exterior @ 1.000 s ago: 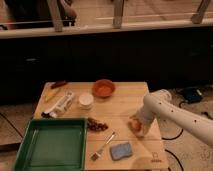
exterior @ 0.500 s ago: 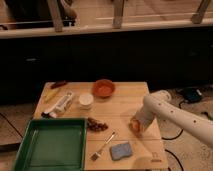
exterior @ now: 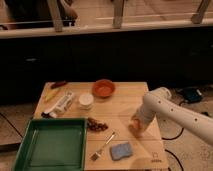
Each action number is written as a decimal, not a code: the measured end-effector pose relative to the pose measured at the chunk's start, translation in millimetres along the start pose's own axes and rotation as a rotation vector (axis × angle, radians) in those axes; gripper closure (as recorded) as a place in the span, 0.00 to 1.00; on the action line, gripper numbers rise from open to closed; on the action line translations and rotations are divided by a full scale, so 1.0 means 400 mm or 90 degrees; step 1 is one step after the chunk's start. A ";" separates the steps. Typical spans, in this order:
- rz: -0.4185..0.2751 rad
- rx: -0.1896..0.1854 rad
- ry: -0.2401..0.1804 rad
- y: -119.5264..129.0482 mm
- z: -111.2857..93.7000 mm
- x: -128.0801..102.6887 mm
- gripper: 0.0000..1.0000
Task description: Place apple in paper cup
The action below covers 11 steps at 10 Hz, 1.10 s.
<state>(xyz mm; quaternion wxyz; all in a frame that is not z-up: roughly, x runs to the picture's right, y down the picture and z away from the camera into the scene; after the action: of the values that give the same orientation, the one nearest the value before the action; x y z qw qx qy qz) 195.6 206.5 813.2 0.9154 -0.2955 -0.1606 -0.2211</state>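
Observation:
The apple (exterior: pixel 134 124), small and reddish-orange, sits at the right side of the wooden table (exterior: pixel 125 107), at the tip of my gripper (exterior: pixel 136 124). The white arm reaches in from the right and partly covers the fruit. The paper cup (exterior: pixel 86 101), small and white, stands upright at the table's back middle-left, well left of the apple and apart from the gripper.
An orange-brown bowl (exterior: pixel 104 88) is behind the cup. A green tray (exterior: pixel 52 143) fills the front left. A dark red fruit cluster (exterior: pixel 97 125), a fork (exterior: pixel 103 145) and a blue sponge (exterior: pixel 121 150) lie near the front. A white packet (exterior: pixel 61 104) lies at the left.

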 end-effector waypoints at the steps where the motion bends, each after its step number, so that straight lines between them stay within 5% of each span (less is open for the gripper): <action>1: 0.000 0.003 0.003 -0.011 -0.019 -0.005 0.91; 3: -0.002 0.003 0.010 -0.037 -0.072 -0.025 0.96; 11: -0.008 0.016 0.039 -0.150 -0.152 -0.101 0.96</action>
<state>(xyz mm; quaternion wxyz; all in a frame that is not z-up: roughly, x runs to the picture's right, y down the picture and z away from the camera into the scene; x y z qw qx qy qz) 141.2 138.4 777.3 0.9222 -0.2763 -0.1372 -0.2334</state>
